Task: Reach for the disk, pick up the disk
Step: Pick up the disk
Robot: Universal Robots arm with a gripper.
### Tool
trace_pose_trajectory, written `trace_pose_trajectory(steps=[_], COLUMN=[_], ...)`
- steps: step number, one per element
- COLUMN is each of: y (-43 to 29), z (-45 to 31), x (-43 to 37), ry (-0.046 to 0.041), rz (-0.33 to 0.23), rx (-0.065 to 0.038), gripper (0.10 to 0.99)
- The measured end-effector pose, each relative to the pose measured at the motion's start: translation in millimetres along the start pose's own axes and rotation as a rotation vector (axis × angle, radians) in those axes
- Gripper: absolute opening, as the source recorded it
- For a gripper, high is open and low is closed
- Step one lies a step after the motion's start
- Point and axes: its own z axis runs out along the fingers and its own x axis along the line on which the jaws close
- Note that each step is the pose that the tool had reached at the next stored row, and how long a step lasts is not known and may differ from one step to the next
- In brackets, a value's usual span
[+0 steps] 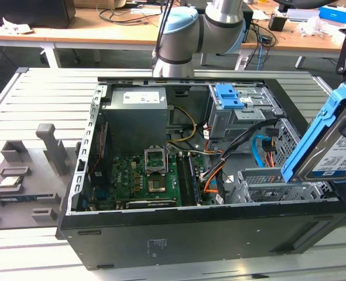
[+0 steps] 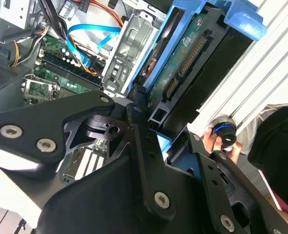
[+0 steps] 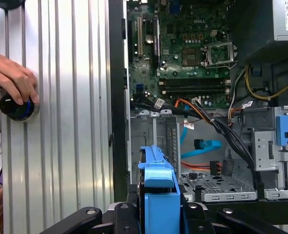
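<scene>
The disk (image 1: pixel 331 153) shows a brushed silver metal face with a glossy paper label, framed by a smooth blue plastic bracket (image 3: pixel 158 195). The gripper (image 3: pixel 159 217) is matt black with bright metal screws. The computer case (image 1: pixel 190 234) is matt dark metal, resting on a ribbed, pale metal table (image 1: pixel 44 93).

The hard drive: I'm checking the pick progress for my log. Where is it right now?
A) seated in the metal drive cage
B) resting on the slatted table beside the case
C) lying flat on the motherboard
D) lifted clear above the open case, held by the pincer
D: the hard drive hangs tilted above the computer case edge, clamped in the pincer, outside the empty drive bay.
</scene>
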Motion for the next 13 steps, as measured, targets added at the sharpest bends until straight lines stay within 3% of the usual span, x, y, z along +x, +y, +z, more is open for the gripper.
trace_pose_trajectory(steps=[7, 13], y=[-0.1, 0.2], z=[3.1, 5.1], x=[-0.6, -11.6], ry=[-0.0001, 0.0], rz=[0.0, -0.002], rx=[0.0, 0.0], gripper=[0.369, 0.369])
